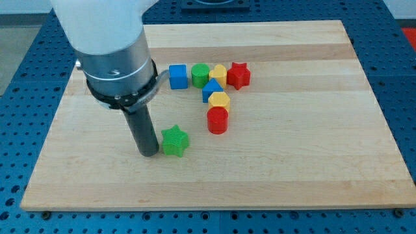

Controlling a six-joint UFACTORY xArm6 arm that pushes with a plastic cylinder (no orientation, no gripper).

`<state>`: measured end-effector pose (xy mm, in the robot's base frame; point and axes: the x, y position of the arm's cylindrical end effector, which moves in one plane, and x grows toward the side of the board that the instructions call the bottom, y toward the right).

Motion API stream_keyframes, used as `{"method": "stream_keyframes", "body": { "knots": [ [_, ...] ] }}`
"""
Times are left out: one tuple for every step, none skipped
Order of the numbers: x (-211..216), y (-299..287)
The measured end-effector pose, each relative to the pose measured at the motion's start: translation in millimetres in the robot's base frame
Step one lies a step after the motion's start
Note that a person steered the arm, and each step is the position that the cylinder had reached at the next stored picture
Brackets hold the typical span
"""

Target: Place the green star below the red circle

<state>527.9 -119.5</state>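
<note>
The green star (174,141) lies on the wooden board (292,162), left of and a little lower than the red circle (218,120). My tip (149,153) stands right beside the star's left side, touching or nearly touching it. The red circle is the lowest block of a cluster in the view's upper middle. A gap of about one block width separates the star from the red circle.
The cluster above the red circle holds a yellow hexagon (220,101), a blue triangle (210,89), a yellow block (219,73), a red star (238,75), a green circle (199,75) and a blue cube (178,76). The arm's grey body (114,52) hides the board's upper left.
</note>
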Motion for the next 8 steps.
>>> {"method": "stream_keyframes", "body": {
  "knots": [
    [-17, -1],
    [-17, 4],
    [-17, 25],
    [-17, 46],
    [-14, 58],
    [-12, 49],
    [-8, 48],
    [10, 49]
  ]
}}
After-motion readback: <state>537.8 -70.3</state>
